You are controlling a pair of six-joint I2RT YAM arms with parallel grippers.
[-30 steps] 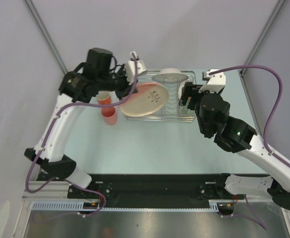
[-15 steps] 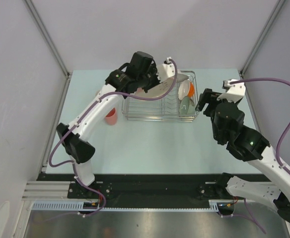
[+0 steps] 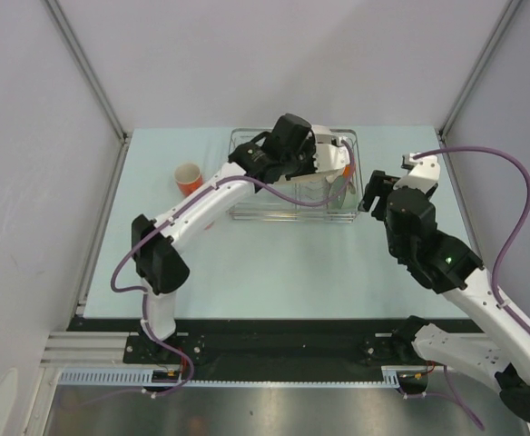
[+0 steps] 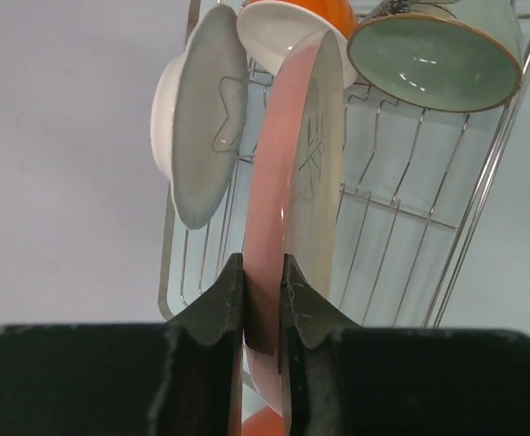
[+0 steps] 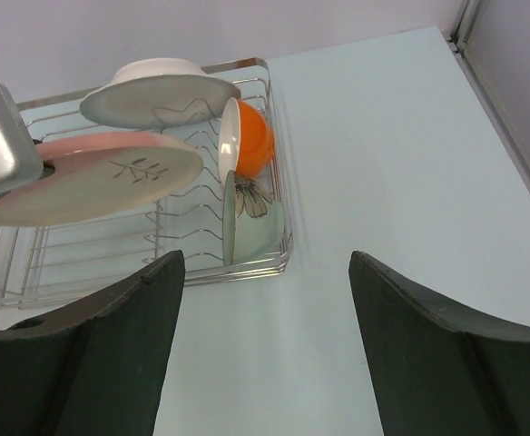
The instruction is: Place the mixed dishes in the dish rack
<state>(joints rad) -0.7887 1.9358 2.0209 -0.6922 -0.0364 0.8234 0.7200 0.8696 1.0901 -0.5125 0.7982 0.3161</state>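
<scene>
My left gripper point(image 4: 262, 272) is shut on the rim of the cream-and-pink plate point(image 4: 301, 163), which it holds on edge over the dish rack point(image 3: 247, 211). In the rack, the large white plate point(image 4: 201, 118) stands behind the held plate. The white-and-orange bowl point(image 4: 292, 23) and the pale green bowl point(image 4: 428, 54) sit at the far end. One orange cup point(image 3: 189, 178) stands on the table left of the rack. My right gripper point(image 5: 265, 354) is open and empty, just off the rack's right end point(image 5: 247, 263).
The left arm point(image 3: 211, 195) stretches diagonally from its base across to the rack. Grey walls and frame posts point(image 3: 83, 64) close in the table on three sides. Bare pale table point(image 5: 410, 163) lies to the right of the rack.
The left arm has swung right with the plate, from the rack's left end to over its middle. The right arm has drawn back a little from the rack.
</scene>
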